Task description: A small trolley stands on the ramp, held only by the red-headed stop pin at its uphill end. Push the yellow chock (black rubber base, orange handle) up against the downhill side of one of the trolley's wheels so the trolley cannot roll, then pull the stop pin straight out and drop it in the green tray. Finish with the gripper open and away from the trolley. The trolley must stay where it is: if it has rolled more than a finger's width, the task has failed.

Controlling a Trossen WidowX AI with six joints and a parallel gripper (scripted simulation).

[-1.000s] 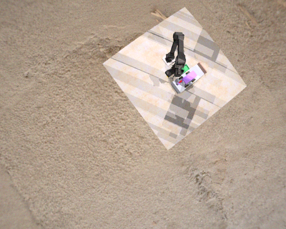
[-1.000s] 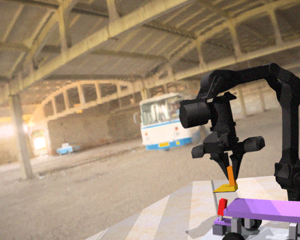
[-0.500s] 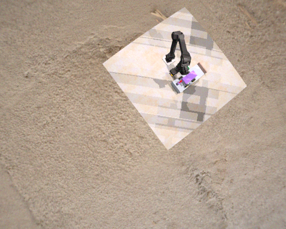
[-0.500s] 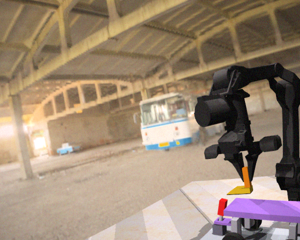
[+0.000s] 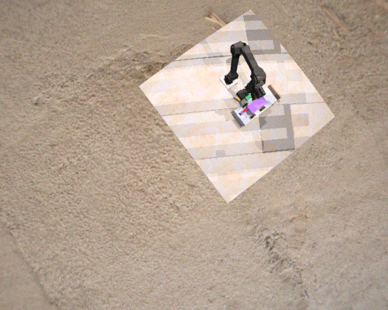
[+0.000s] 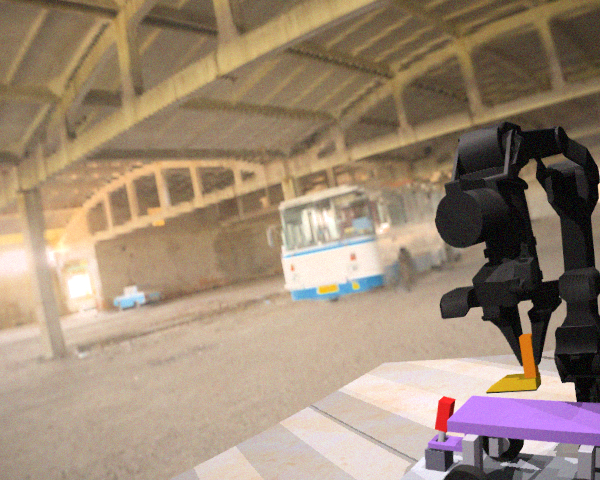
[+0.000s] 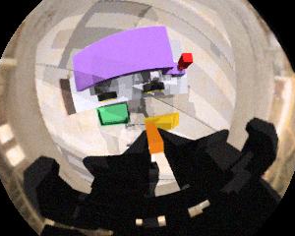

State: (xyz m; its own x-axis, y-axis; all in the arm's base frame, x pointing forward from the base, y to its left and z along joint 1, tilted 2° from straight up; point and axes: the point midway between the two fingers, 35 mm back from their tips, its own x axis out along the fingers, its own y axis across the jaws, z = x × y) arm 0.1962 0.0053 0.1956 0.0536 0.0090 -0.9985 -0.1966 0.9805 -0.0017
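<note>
tool (image 5: 242,99) (image 6: 530,361) (image 7: 150,132) pointed downward, pinching the chock's orange handle (image 6: 527,356) (image 7: 155,140)
</note>
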